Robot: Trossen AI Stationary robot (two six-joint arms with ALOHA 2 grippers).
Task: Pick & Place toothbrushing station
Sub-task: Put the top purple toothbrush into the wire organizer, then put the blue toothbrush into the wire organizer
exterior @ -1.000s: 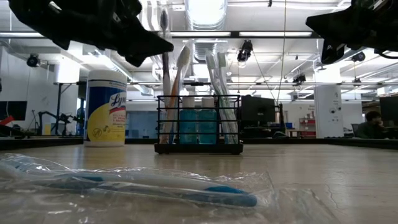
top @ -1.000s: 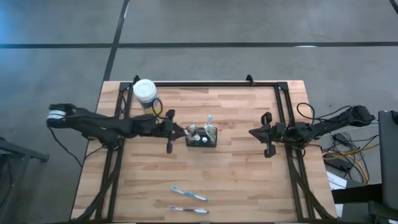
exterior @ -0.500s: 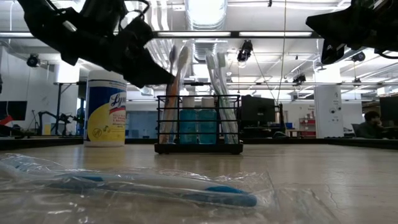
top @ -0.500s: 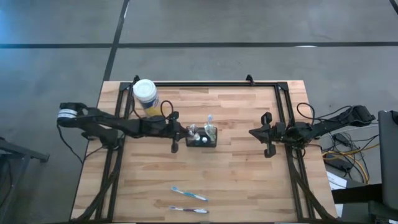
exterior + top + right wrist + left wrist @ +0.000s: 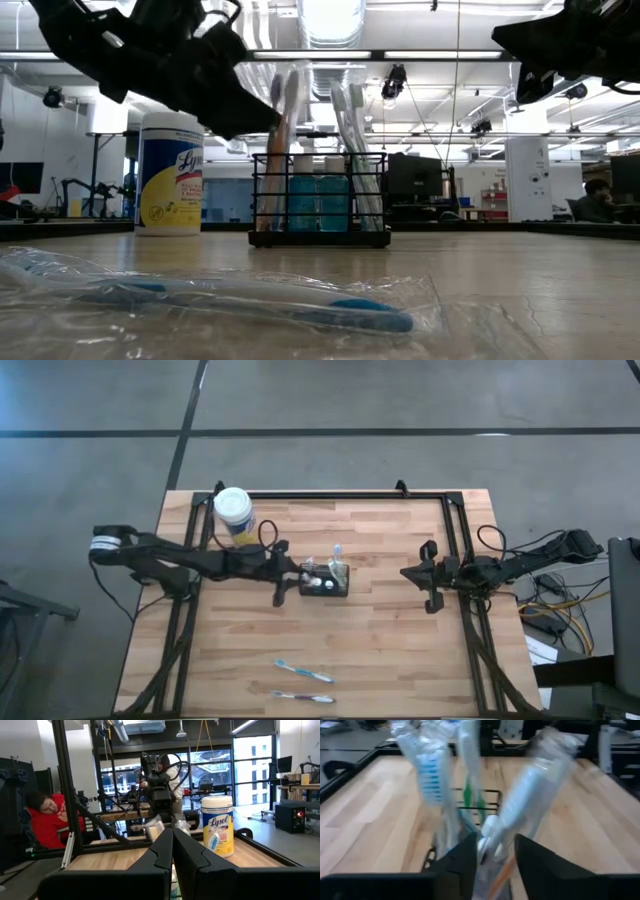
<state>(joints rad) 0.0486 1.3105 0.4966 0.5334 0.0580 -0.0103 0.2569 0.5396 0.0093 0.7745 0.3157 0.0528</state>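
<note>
The little black wire caddy [image 5: 325, 583] stands near the middle of the table [image 5: 400, 650], with wrapped toothbrushes [image 5: 345, 150] sticking up out of it and something blue down inside. The left claw [image 5: 296, 572] is right up against the side of the caddy that faces the left arm, at the height of the brush tops. In the left wrist view its two dark fingers [image 5: 460, 865] stand a little apart, with a wrapped brush [image 5: 532, 805] in the gap between them. I cannot tell if they pinch it or only sit around it.

What could go wrong? The caddy looks light and the brushes stand tall and loose. If the claw pulls away while a wrapper is caught on a finger, I think it could tug a brush out or tip the whole caddy over. If it pushes sideways, the caddy might slide on the smooth wood. The shiny wrap could also slip, so a brush may drop or lean.

The right claw [image 5: 430, 576] waits well off to the other side, shut tight and holding nothing.

Other things around: a round tub of wipes [image 5: 233, 510] stands near the back corner on the left arm's side, close by that arm, so a wide swing could knock it. Two more wrapped toothbrushes [image 5: 303, 673] lie flat near the front edge, well apart from the caddy. Nothing sits between the left claw and the caddy. A person in red [image 5: 42, 822] sits in the room behind the table
</note>
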